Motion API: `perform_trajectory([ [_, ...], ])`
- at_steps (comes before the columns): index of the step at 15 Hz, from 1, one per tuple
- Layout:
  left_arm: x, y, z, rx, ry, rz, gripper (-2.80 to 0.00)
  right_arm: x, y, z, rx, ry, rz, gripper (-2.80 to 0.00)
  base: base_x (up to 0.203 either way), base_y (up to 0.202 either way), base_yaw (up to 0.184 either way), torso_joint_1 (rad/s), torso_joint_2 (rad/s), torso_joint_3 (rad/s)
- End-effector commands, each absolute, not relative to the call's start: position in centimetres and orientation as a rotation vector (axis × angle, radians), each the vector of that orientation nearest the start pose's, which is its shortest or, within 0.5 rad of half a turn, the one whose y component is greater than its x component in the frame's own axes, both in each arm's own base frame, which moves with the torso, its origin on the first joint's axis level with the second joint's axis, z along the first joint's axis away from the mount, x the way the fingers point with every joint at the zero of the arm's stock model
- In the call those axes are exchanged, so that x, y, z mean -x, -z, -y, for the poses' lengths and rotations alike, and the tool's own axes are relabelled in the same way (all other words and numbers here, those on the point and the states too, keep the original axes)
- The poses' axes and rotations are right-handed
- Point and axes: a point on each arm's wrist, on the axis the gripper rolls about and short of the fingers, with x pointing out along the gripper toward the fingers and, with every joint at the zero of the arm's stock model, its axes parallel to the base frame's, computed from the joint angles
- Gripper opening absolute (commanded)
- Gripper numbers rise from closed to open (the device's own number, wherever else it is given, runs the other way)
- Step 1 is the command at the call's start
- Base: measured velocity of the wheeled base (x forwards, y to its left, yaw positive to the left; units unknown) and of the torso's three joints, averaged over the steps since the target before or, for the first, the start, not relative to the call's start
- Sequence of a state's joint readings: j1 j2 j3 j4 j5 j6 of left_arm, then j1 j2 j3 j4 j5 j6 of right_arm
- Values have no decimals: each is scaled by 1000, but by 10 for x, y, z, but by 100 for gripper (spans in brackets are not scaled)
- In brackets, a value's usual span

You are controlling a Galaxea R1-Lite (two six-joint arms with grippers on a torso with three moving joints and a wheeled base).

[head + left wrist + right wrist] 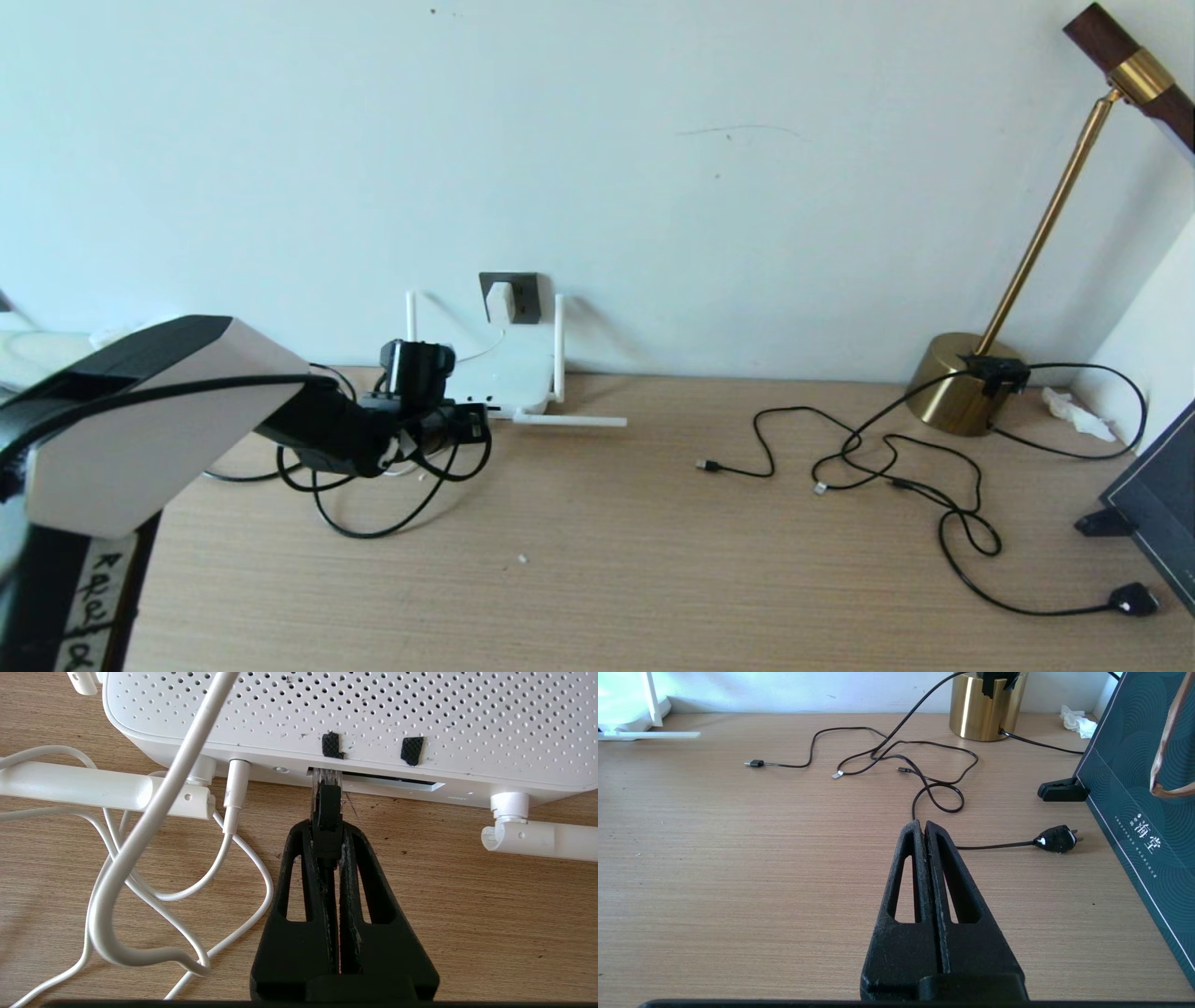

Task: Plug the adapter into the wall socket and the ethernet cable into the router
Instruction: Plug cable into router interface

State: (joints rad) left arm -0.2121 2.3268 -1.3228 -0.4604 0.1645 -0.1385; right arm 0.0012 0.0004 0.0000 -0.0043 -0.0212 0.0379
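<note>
My left hand (pixel 327 833) is clamped on the black plug of the ethernet cable (pixel 326 812), low over the worktop (pixel 597 560). The plug's clear tip sits in a port slot on the edge of the router (pixel 350 718) directly ahead of the fingers. I see the adapter (pixel 499 301) seated in the wall socket (pixel 523 297), above and beyond that hand. My right hand (pixel 925 828) hovers well off to the side, fingers pressed together on nothing, thin black cables (pixel 896 756) ahead of it.
</note>
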Motion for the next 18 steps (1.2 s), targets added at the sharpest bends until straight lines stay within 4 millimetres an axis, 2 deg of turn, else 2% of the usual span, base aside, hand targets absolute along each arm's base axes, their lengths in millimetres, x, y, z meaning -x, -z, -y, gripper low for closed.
perform_trajectory([
  [1,-441,-60,91,36,8,-529,-280,23,-76,0,-38,21,5,-280,0,0,0,0,0,0],
  [18,-441,-59,92,30,5,-540,-280,23,-76,0,-38,21,4,-280,0,0,0,0,0,0],
])
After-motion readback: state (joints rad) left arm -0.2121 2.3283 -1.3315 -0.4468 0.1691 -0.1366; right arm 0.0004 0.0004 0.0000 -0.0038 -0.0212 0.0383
